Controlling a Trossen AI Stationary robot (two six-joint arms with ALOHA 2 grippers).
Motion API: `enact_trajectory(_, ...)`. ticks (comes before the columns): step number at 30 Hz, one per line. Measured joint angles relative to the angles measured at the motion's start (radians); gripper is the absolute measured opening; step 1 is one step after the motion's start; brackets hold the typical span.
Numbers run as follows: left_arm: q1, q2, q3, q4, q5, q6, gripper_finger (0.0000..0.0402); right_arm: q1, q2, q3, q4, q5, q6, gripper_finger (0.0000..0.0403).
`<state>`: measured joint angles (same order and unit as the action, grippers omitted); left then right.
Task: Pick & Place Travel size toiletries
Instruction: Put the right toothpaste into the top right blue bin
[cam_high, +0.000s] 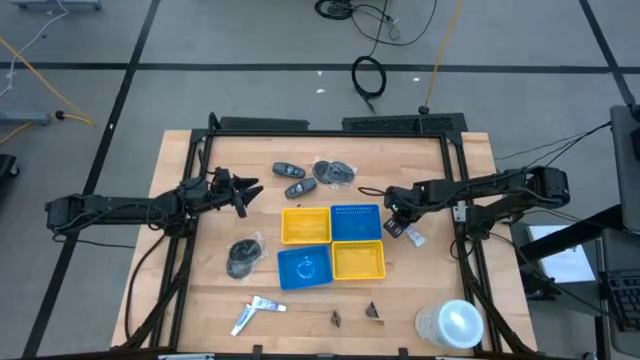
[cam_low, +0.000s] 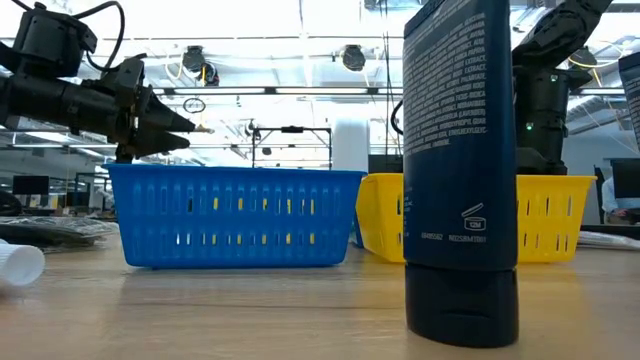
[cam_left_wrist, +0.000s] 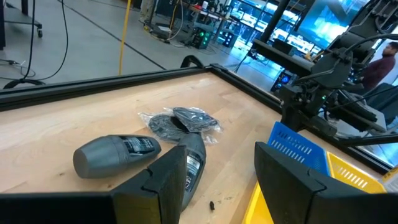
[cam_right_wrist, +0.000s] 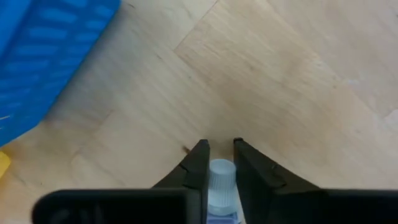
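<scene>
A small white tube with a blue label sits between the fingers of my right gripper, which hovers over the bare wood right of the four trays. A white piece shows just beside it. Two more white tubes lie flat on the table near its near edge; one cap shows in the low view. My left gripper is open and held above the table left of the trays, with its fingers pointing toward two dark deodorant bottles. My right gripper pinches the tube's white cap between its two fingers, one on each side. The tube's body runs out sideways from between the fingers. The fingers slant down toward the table. I cannot tell whether the tube is clear of the wood.
Two yellow and two blue trays form a square mid-table. Deodorant bottles and a bagged dark item lie beyond them, another bag to their left. Dark tubes and a white round container are near the near edge. The dark tubes stand on their caps.
</scene>
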<state>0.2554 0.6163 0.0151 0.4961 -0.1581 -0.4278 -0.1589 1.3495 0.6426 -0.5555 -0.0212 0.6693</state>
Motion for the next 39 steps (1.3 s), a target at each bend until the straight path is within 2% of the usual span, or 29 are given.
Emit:
enact_trajectory(14, 0.000, 0.000, 0.000, 0.001, 0.000, -0.005, 0.0186, -0.001, -0.041, 0.016, -0.018, -0.052, -0.027, 0.0040)
enact_trajectory(18, 0.000, 0.000, 0.000, 0.001, 0.000, -0.009, 0.0186, -0.003, -0.092, 0.066, -0.058, -0.024, -0.052, 0.0040)
enact_trajectory(24, 0.000, 0.000, 0.000, 0.001, 0.001, -0.030, 0.0186, -0.003, -0.182, 0.168, -0.165, 0.078, -0.079, 0.0040)
enact_trajectory(27, 0.000, 0.000, 0.000, 0.002, 0.008, -0.044, 0.0186, 0.005, -0.228, 0.205, -0.154, 0.111, -0.092, 0.0040)
enact_trajectory(32, 0.000, 0.000, 0.000, 0.021, 0.056, -0.091, 0.0186, 0.043, -0.270, 0.219, -0.047, 0.134, -0.129, 0.0040)
enact_trajectory(39, -0.059, 0.000, 0.001, 0.164, 0.125, -0.110, 0.0186, 0.123, -0.248, 0.219, 0.249, 0.181, -0.209, 0.0040)
